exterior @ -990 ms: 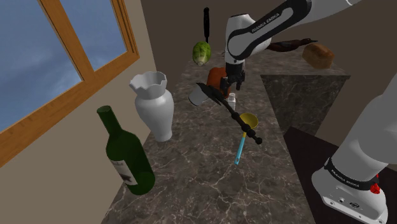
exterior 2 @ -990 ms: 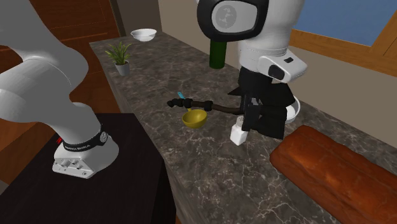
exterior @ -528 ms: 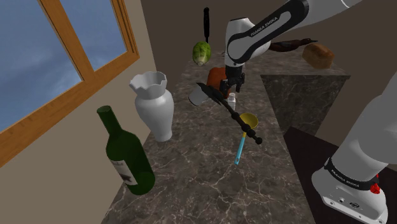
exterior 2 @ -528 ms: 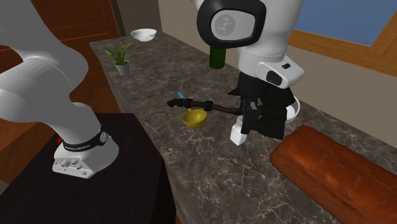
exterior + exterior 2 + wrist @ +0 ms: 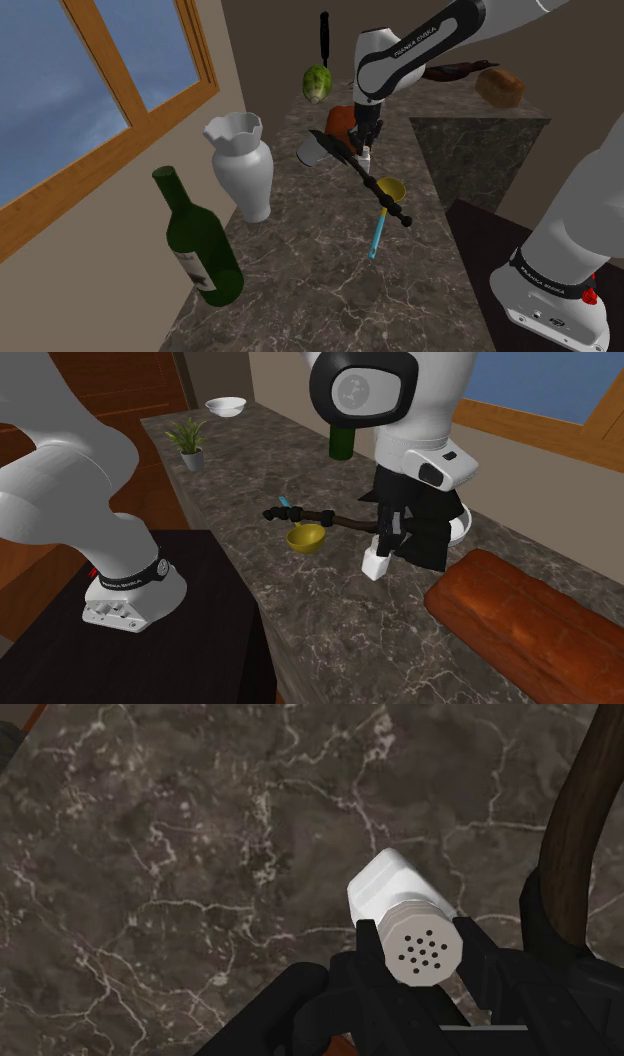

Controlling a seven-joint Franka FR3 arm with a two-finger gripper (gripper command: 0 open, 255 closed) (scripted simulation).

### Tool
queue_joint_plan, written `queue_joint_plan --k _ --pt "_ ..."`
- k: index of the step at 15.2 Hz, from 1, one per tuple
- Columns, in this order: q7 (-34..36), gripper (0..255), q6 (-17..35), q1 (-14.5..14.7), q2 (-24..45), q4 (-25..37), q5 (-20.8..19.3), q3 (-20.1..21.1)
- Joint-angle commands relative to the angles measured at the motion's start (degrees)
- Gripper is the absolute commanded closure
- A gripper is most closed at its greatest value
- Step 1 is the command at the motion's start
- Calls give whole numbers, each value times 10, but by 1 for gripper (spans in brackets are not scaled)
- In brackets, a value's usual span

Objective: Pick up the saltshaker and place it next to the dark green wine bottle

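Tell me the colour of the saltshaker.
The saltshaker is white, its top dotted with dark holes; the wrist view shows it best.

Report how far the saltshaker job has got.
Done: the gripper is at the saltshaker, its fingers clasping the cap. In hand: the grasp; whether it is clear of the counter cannot be told. Left: carry it to the dark green wine bottle, which stands beside the white vase, and set it down next to the bottle.
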Motion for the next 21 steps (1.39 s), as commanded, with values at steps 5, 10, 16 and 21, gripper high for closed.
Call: queue_joint_plan --k 5,10,16,21 --pt "1 255 -8 0 -4 3 0 0" --pt "2 255 -46 0 -23 22 -2 0" --pt "3 255 -92 0 -41 50 -3 0" --pt "4 255 -130 0 -53 76 -4 1"
